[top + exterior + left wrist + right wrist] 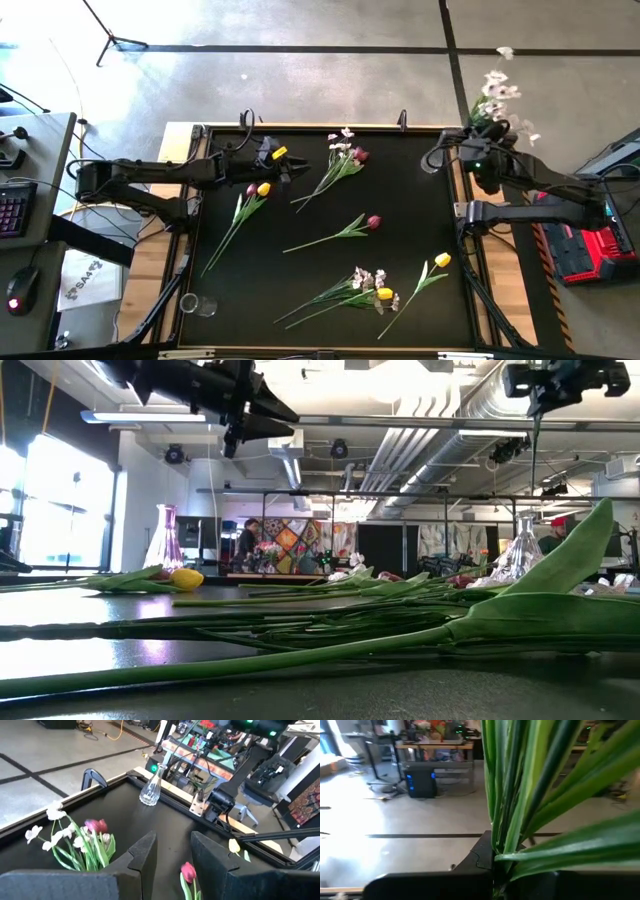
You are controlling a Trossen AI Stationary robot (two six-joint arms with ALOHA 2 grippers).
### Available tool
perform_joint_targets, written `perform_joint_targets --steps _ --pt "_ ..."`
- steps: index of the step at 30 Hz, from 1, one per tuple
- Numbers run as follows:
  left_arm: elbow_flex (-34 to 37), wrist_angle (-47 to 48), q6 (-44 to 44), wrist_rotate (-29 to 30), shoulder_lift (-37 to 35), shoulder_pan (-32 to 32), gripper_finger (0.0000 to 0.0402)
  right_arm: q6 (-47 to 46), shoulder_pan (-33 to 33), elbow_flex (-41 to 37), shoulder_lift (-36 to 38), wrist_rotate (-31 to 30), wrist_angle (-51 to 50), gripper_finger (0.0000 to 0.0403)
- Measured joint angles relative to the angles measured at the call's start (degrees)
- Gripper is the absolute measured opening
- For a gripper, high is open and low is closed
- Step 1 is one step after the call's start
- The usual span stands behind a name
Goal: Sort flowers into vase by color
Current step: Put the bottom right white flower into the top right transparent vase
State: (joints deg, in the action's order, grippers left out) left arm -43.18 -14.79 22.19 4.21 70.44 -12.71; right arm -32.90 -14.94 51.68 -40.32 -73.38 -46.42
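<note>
My right gripper (487,140) is raised over the table's far right corner, shut on a spray of small white blossoms (497,92). A thin stem (534,460) hangs below it, above a clear glass vase (520,552). My left gripper (300,168) hovers open and empty at the far left, beside a yellow tulip (264,188). On the black mat lie a white spray with a dark red tulip (345,150), a lone red tulip (374,222), a yellow tulip (442,260) and a white-and-yellow bunch (372,290). My right gripper pinches the white spray by its green stems and leaves (507,840), which stand up between the two fingers. The spray is lifted clear and roughly upright: blossoms above the fingers, the bare stem end (533,480) hanging below. Whether that end touches the vase cannot be told.
A second glass vase (197,304) stands at the near left corner, seen pinkish in the low view (165,540). The clear vase also shows in the left wrist view (150,790). A raised frame (455,230) borders the mat. Desks, a keyboard and a red case flank the table.
</note>
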Motion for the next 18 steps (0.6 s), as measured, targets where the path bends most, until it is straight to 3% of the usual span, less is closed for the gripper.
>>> perform_joint_targets --steps 18 --pt "0.0 -1.7 -0.3 0.1 2.0 0.0 0.0106 -10.8 -8.2 0.0 -13.8 1.7 -0.1 0.0"
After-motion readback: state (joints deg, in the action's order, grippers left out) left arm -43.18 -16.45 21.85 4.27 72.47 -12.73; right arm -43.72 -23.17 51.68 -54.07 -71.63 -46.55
